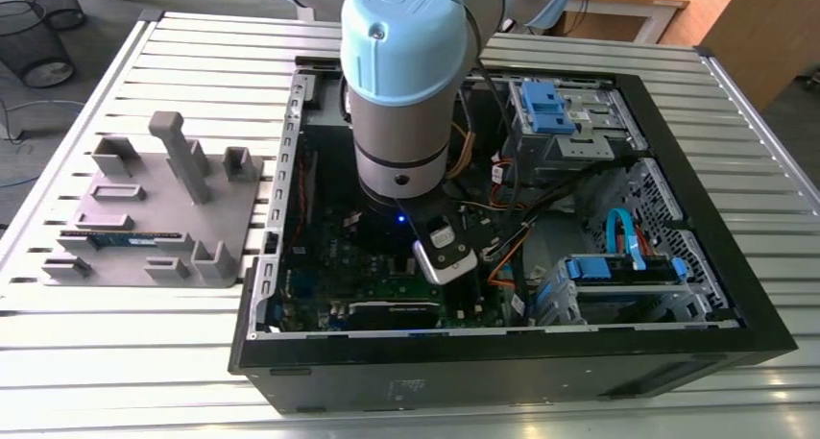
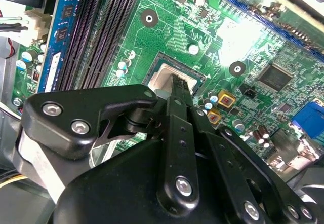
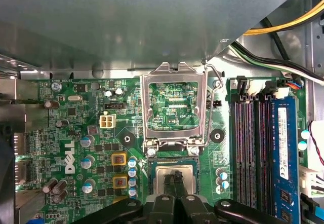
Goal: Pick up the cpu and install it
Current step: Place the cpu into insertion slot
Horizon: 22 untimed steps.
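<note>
The cpu point(image 3: 161, 176) is a small silvery square lying flat in the motherboard socket, under the raised hinged socket frame point(image 3: 174, 107). In the second wrist view the cpu point(image 2: 164, 74) shows as a pale square in its dark socket border. My gripper point(image 3: 175, 177) stands right over the cpu's middle with its two black fingers pressed together. The chip spreads out wider than the fingertips on both sides. Whether the tips touch the metal top I cannot tell. The gripper point(image 2: 178, 84) has nothing between its fingers. In the exterior view my arm point(image 1: 399, 93) reaches down into the open computer case point(image 1: 513, 348).
Black memory slots and a blue memory module point(image 3: 283, 153) run beside the socket. Yellow and black cables point(image 3: 283, 26) hang near the case wall. Outside the case, a grey holder point(image 1: 154, 208) with a narrow memory stick point(image 1: 122, 237) sits at the exterior view's left on the slatted table.
</note>
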Each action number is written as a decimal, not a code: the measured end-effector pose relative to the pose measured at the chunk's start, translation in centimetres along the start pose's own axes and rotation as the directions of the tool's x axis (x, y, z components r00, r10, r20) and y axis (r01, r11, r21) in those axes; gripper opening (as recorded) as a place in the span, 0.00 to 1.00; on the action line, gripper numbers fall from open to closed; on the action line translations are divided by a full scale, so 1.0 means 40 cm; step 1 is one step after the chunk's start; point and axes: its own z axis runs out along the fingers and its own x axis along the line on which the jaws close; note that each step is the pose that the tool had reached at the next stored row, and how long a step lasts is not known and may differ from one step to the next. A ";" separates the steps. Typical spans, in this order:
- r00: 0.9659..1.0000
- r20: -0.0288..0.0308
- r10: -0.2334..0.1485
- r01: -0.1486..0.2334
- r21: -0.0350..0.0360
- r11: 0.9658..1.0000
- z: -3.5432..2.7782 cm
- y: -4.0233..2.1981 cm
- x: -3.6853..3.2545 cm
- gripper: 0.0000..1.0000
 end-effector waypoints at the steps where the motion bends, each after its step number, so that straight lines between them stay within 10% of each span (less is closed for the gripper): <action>1: 1.000 0.000 0.000 0.000 0.000 1.000 0.000 0.000 0.000 0.11; 8: 1.000 0.000 0.000 0.000 0.000 1.000 -0.028 0.001 -0.002 0.11; 22: 1.000 0.000 0.000 0.000 0.000 1.000 -0.037 0.001 -0.002 0.11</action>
